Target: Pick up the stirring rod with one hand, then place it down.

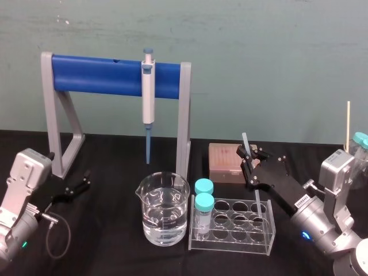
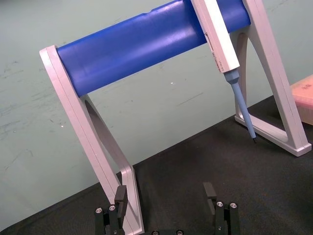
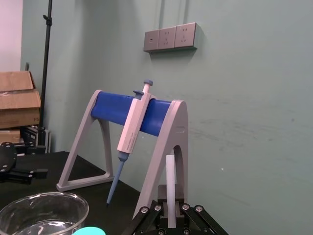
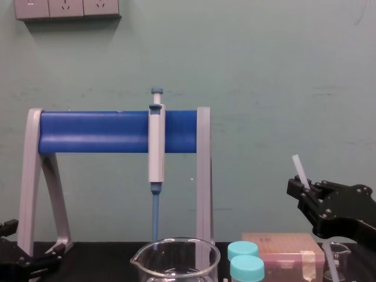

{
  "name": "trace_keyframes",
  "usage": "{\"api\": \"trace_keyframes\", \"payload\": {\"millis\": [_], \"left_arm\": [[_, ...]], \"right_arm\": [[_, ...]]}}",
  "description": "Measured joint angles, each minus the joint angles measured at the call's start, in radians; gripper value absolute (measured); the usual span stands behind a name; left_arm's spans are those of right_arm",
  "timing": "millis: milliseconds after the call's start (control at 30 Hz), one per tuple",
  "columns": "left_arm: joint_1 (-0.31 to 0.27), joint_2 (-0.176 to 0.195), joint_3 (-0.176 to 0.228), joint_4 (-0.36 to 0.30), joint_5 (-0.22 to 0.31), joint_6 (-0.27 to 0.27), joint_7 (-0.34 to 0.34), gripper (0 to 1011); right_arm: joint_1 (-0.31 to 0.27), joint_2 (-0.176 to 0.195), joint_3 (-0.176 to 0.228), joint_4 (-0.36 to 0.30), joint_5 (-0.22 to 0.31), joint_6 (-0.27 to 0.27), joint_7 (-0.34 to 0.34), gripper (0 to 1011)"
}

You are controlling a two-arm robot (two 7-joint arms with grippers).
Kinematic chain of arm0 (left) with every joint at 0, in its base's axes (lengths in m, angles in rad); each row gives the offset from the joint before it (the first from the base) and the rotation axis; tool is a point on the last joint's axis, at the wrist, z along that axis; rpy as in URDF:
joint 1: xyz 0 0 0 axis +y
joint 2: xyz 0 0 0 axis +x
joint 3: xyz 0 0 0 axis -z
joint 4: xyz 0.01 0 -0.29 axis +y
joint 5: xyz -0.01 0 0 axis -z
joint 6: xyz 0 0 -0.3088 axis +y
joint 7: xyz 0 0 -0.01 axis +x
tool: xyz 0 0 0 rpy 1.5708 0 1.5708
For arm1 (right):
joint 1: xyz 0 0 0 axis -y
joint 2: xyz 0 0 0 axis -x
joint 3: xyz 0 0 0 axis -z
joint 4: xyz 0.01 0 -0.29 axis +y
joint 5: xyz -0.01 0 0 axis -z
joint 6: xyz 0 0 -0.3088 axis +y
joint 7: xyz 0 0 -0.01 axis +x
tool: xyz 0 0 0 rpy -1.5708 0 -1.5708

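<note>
Nearest us sits a clear rack (image 1: 233,241) with two teal-capped vials (image 1: 203,202) at its left end, and just beside it a beaker (image 1: 164,215) partly filled with water. Our right gripper (image 1: 249,160) hangs over the rack's right end, its fingers pinching the rod (image 1: 245,144) near the top. The rod leans, its upper end poking above the fingers and its lower part reaching down into the rack's right end, as far as we can tell. Our left gripper (image 1: 77,187) is parked low at the left by the stand's (image 1: 57,115) foot, fingers spread and holding nothing. A pipette (image 1: 148,98) hangs from the stand's blue bar.

We judge the placing to be under way, with the lowering into the rack not finished. Because the rod leans, pushing it straight down could snag it on a hole's rim and drag or tip the light rack towards the vials and the beaker. A smooth, thin rod may also slide or swivel in so short a pinch. Laid on the dark surface (image 1: 109,247), it could roll.
</note>
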Motion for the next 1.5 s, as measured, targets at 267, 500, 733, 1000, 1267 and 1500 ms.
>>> {"api": "trace_keyframes", "payload": {"millis": [267, 500, 733, 1000, 1267, 1500], "left_arm": [[0.0, 0.0, 0.0, 0.0, 0.0, 0.0, 0.0, 1000], [0.0, 0.0, 0.0, 0.0, 0.0, 0.0, 0.0, 1001], [0.0, 0.0, 0.0, 0.0, 0.0, 0.0, 0.0, 1000], [0.0, 0.0, 0.0, 0.0, 0.0, 0.0, 0.0, 1000], [0.0, 0.0, 0.0, 0.0, 0.0, 0.0, 0.0, 1000], [0.0, 0.0, 0.0, 0.0, 0.0, 0.0, 0.0, 1000]], "right_arm": [[0.004, 0.003, -0.007, 0.012, 0.015, 0.001, 0.022, 72], [0.007, 0.007, -0.011, 0.02, 0.019, 0.011, 0.026, 72], [0.009, 0.01, -0.01, 0.037, 0.042, 0.056, 0.026, 72], [0.006, 0.02, -0.01, 0.04, 0.042, 0.073, 0.022, 72], [0.004, 0.022, -0.01, 0.037, 0.038, 0.076, 0.016, 72], [0.004, 0.022, -0.01, 0.037, 0.039, 0.076, 0.016, 72]]}}
